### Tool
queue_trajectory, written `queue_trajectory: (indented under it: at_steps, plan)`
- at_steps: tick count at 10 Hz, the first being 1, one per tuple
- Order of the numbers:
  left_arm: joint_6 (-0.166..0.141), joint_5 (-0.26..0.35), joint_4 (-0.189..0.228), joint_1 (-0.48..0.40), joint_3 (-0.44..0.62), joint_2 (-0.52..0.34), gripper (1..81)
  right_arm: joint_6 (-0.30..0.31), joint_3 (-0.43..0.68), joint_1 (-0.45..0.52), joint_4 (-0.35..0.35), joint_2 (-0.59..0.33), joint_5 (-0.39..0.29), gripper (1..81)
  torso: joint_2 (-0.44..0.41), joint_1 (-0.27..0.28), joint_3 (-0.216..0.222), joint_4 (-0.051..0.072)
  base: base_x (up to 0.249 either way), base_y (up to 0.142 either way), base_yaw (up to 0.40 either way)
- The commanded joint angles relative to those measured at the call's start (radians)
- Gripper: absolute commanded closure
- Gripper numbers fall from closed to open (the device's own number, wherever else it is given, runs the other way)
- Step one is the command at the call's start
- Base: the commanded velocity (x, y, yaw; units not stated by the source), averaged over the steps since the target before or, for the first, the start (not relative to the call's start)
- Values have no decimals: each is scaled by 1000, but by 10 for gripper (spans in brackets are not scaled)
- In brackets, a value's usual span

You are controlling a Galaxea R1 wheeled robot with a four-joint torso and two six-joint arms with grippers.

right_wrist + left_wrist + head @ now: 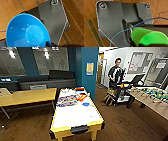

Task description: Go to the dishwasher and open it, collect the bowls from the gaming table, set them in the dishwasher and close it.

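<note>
The gaming table (pixel 75 115), white-topped with yellow sides and a black end slot, stands just ahead in the head view. Colourful flat items and a small blue thing (pixel 85 104), too blurred to name, lie on its far half. In the right wrist view a bright blue bowl (pixel 27 32) hangs over the wooden floor, with my right gripper (pixel 49 44) shut on its rim. A green bowl (pixel 146 36) hangs in my left gripper (pixel 134 43) above the floor. The dishwasher is out of view.
A wooden table (pixel 27 95) stands to the left with a dark sofa (pixel 47 80) behind it. A teal pillar (pixel 87 69) rises beyond the gaming table. At right are a table-football table (pixel 152 97) and a person (pixel 116 72) with a control rig. Wooden floor lies between.
</note>
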Motion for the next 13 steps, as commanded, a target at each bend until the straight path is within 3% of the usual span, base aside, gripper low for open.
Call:
queue_trajectory:
  at_steps: [1,13]
  plan:
    - [1,32,-3,-33,3,-6,811,-4,3,34,-11,-14,-57,811,0,0,0,0,0,0,-383]
    - [1,31,-3,-33,-33,10,811,-6,2,30,-11,-14,-52,811,0,0,0,0,0,0,-385]
